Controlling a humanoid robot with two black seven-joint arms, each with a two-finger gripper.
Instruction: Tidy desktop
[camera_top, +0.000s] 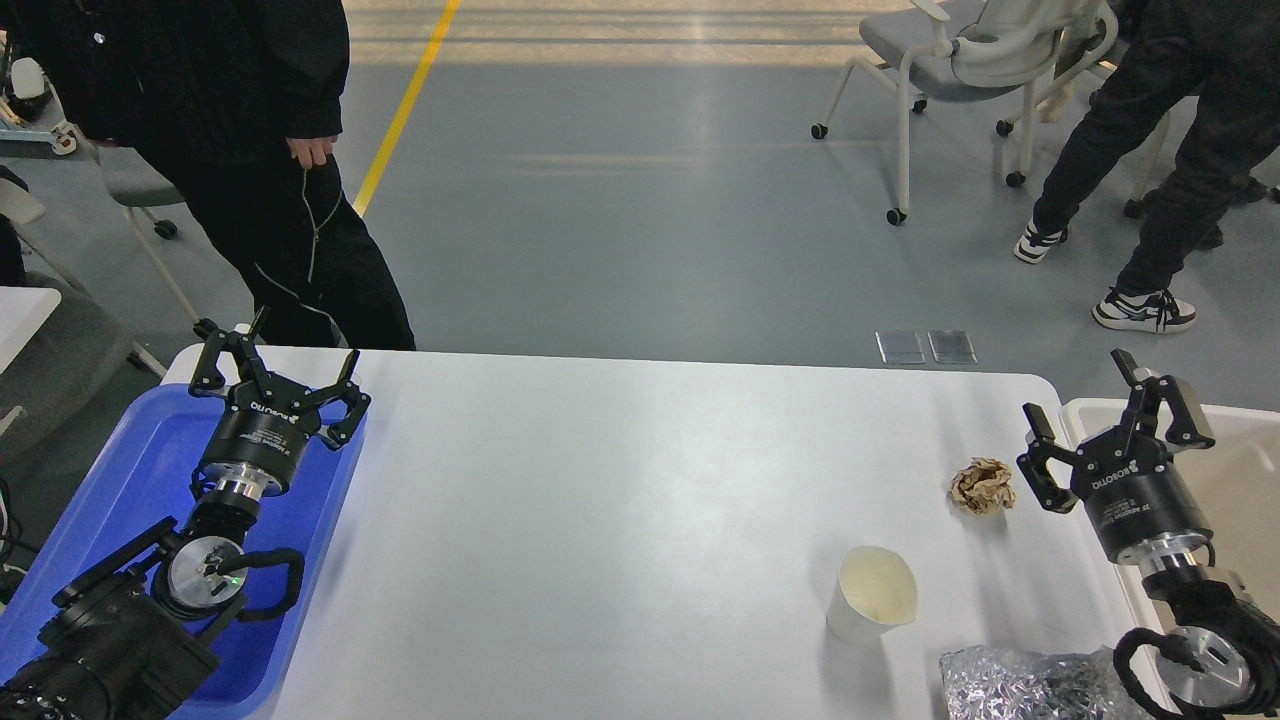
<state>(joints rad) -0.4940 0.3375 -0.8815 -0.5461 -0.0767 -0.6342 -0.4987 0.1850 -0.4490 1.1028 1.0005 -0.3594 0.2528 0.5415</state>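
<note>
The desktop (640, 500) is wide and white, and it lies between my two grippers. My left gripper (275, 365) hangs over the blue tray (90, 500) with its fingers (212, 360) wide apart and nothing in them. My right gripper (1110, 405) hangs by the bin (1240, 470), fingers apart too. Just left of those fingers sits a paper ball (982, 486). The cup (872, 594) and foil (1040, 685) lie nearer me.
</note>
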